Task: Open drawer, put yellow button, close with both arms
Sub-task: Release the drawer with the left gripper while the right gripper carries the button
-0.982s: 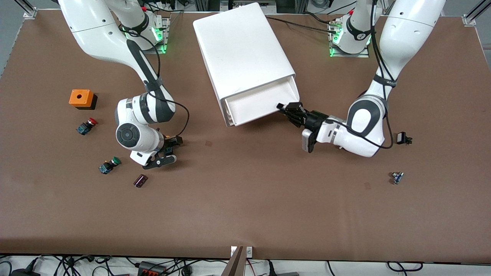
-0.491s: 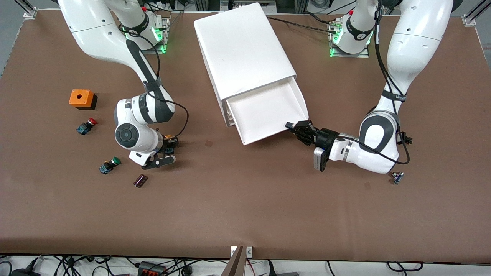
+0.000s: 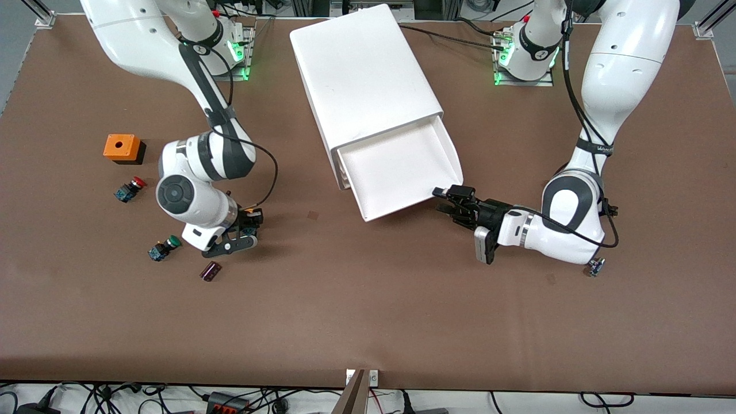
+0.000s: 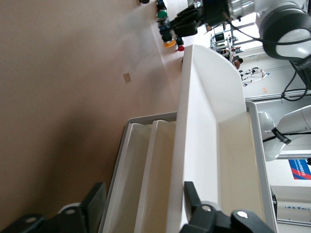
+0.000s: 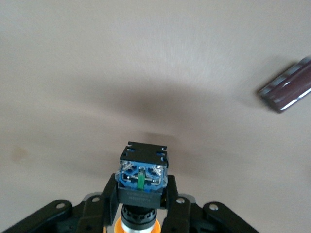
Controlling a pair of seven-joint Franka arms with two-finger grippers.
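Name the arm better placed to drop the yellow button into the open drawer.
Right. The right gripper has its jaws shut on the yellow button, lifted off the table. The left gripper, jaws open, sits at the drawer front corner.

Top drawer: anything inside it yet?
Nothing visible: the drawer is pulled out and its exposed tray is bare white. The part inside the cabinet is covered. The yellow button is clamped in the right gripper above the table.
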